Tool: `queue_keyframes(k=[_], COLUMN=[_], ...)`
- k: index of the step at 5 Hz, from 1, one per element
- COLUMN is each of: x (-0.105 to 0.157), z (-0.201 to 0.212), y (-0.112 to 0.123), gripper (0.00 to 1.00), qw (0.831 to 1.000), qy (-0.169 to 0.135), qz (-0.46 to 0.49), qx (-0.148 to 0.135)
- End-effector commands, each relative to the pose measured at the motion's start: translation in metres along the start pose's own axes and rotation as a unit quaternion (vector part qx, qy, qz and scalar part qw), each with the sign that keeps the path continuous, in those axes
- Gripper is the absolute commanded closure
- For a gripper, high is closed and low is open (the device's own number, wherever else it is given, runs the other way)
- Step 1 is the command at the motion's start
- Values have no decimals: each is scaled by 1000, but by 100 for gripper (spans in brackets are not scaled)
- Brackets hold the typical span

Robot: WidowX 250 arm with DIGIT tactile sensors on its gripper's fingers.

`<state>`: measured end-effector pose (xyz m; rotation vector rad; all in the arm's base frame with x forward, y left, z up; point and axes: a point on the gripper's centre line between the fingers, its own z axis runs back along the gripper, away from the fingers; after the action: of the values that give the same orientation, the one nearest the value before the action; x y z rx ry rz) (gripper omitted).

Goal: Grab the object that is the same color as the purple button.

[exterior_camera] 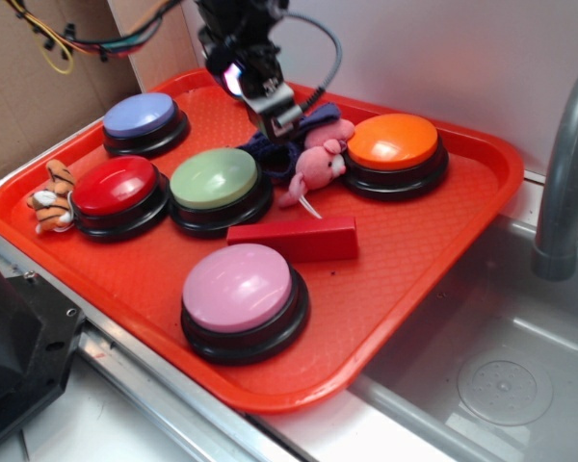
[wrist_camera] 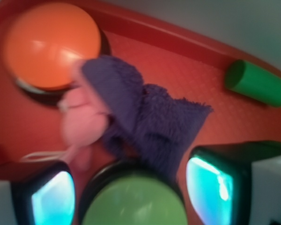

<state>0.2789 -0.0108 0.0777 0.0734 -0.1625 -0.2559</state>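
Five buttons sit in red tray (exterior_camera: 433, 250).

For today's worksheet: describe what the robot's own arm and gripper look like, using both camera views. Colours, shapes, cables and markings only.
In the exterior view the arm is black and blocky, with a dark cable curving off its right side and a small pinkish-white glow on its body. The gripper ends in pale grey fingers bearing small dark markings too small to read. In the wrist view, the fingertips look black-framed with glowing cyan pads and grey-white outer blocks.
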Motion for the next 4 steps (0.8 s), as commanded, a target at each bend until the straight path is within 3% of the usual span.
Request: queue_keyframes(k=[1, 2, 3, 4], x=[21, 26, 28, 29], z=[-34, -39, -41, -42], y=[30, 23, 22, 23], gripper=[0, 0, 0, 100], qw=[1000, 999, 999, 999], qy=[-6, -25, -24, -24], qz=[-8, -34, -35, -19], qx=[10, -16, -22, -16])
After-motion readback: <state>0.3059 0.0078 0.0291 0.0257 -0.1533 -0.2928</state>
